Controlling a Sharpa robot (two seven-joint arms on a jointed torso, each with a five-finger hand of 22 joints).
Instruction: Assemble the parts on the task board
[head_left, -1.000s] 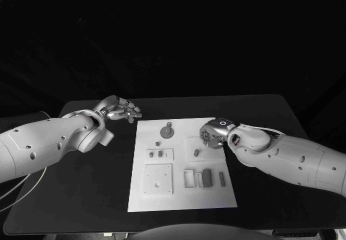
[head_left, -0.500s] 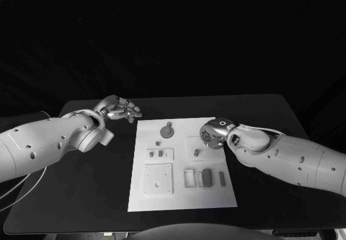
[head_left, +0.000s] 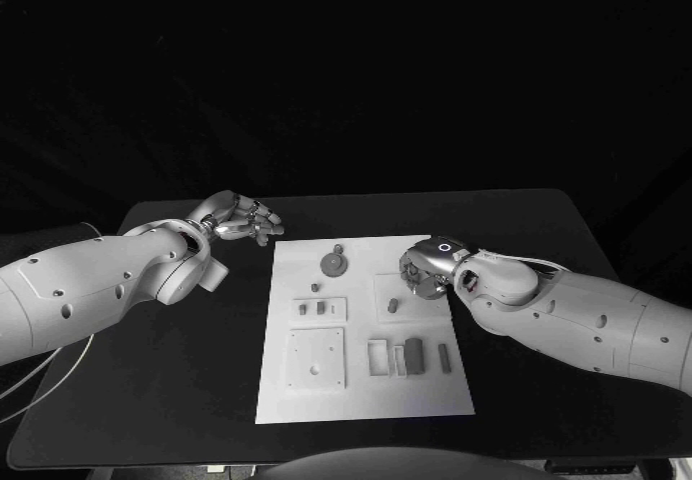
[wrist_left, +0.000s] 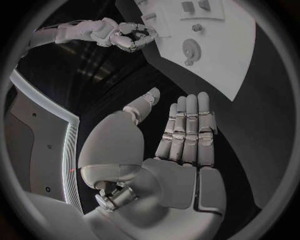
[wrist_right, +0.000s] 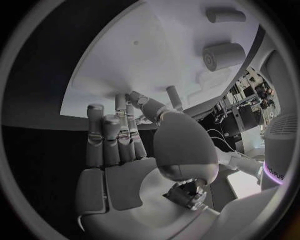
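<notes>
The white task board lies in the middle of the black worktop, and every place below is given from it. The left robot hand hovers over the worktop just off the board's far left corner, clear of it; its fingers lie straight and close together with the thumb apart, and it holds nothing. The right robot hand sits over the board's right edge, towards the far end; its fingers are curled in towards the thumb above the white surface, palm bare, with no part in it.

On the board, a round disc part lies near the far edge, roughly midway across. A small peg stands nearer the right side, just beside the right robot hand. Two short pieces sit in a small block left of centre. Bars and shallow trays lie flat in a row towards the near right. A square plate lies at the near left.
</notes>
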